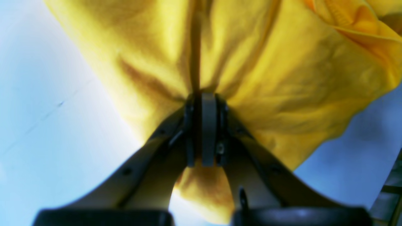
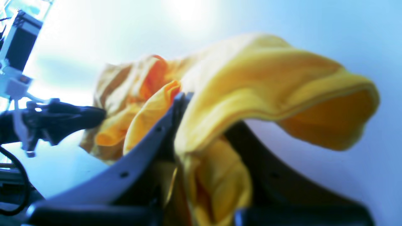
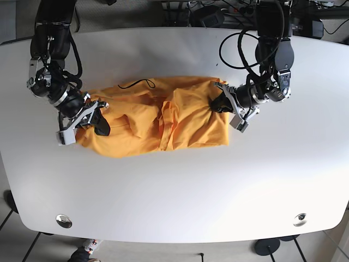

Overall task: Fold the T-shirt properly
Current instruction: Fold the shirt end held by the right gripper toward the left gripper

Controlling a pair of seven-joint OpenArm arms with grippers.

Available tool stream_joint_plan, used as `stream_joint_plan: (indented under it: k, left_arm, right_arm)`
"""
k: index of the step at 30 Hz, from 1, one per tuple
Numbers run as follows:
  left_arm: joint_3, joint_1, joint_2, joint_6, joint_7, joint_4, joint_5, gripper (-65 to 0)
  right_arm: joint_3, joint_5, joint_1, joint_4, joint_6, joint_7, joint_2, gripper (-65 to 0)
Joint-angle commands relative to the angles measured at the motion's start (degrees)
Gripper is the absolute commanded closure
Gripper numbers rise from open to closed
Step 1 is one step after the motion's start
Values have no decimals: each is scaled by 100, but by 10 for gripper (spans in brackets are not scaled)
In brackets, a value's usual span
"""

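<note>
**Both grippers pinch opposite ends of a shirt lying lengthwise across the table**

The left gripper has its jaws pressed together on a bunch of yellow cloth; in its wrist view the fabric gathers into creases that run straight into the pinch. In the base view this left gripper sits at the shirt's end nearer the table's right edge, on the part of that end towards the far edge. The right gripper is likewise closed on cloth, with a hemmed, open-mouthed fold, probably a sleeve or hem, draped over and past its fingers. In the base view the right gripper holds the opposite end, towards the table's left edge.

Between them the T-shirt lies rumpled on the white table, roughly midway between the far and near edges. Its long axis runs left to right, straight from one gripper to the other, and a raised ridge of cloth crosses it near the middle. A thin black cord shows along the far side.

So the cloth lies inward from each gripper, towards the table's centre, and each arm is nearest its own end. A fold, I judge, would turn on carrying one held end across that long axis towards the other, or drawing both ends apart to flatten the ridge first.
</note>
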Motion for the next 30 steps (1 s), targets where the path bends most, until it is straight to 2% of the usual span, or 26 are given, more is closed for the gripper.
stream_joint_plan:
  k: [1,4,7,9,14,16,19,20,22,27,28,30]
  left_arm:
    - [-4,-81,-8,-45,-54,78,-63,-10]
    - [-4,-81,115,-45,-54,70,-63,-10]
    - [-4,-81,150,-45,-54,70,-63,-10]
    - [-4,-81,150,-45,-54,70,-63,-10]
    - [-4,-2,141,-45,-54,70,-63,-10]
    - [-13,-2,141,-45,-54,70,-63,-10]
    - [-21,59,141,-45,-54,70,-63,-10]
    - [-21,59,141,-45,-54,70,-72,-10]
    - [-21,68,141,-45,-54,87,-99,-10]
    - [-30,68,150,-45,-62,96,-107,-10]
    - [-30,59,150,-45,-71,96,-107,-10]
    - [-30,51,150,-45,-80,96,-107,-10]
  right_arm:
    - [-229,83,159,467,8,98,77,-19]
    - [-897,83,291,722,-220,81,104,-19]
    - [-1460,83,475,713,-255,107,60,-21]
    - [-1900,-84,686,686,-255,116,-186,-21]
    - [-2893,-2018,941,669,-229,98,-837,-22]
    - [-3306,-2941,985,537,-220,98,-1109,-22]
    - [-3500,-3961,1038,141,-185,125,-1487,-24]
    - [-3508,-4119,1099,36,-185,125,-1584,-24]
    - [-3640,-4242,1143,-237,-44,125,-1663,-24]
    - [-3711,-4233,1302,-694,-53,195,-1778,-29]
    - [-3711,-4233,1302,-703,-53,204,-1778,-49]
    - [-3719,-4233,1302,-711,-53,204,-1795,-166]
